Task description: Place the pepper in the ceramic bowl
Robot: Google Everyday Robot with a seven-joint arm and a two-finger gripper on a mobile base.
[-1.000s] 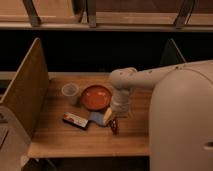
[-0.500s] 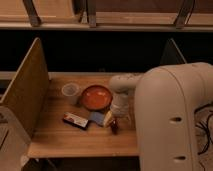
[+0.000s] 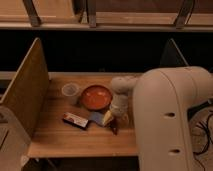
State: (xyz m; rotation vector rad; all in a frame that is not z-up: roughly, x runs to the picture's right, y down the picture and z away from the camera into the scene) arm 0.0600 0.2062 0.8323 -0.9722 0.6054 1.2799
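Here the gripper [image 3: 116,120] hangs low over the wooden table [image 3: 60,141], its jaws spread wide and holding nothing, directly above the pepper [image 3: 114,128]. The pepper lies on the tabletop just right of a blue flat item [image 3: 96,117]. The ceramic bowl [image 3: 96,97] sits farther back to the left, with a plastic cup [image 3: 70,90] at its left side.

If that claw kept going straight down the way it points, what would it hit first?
Probably the pepper, the small dark red thing on the table just below the claw. Depth is unclear, so it could meet the wood beside it instead.
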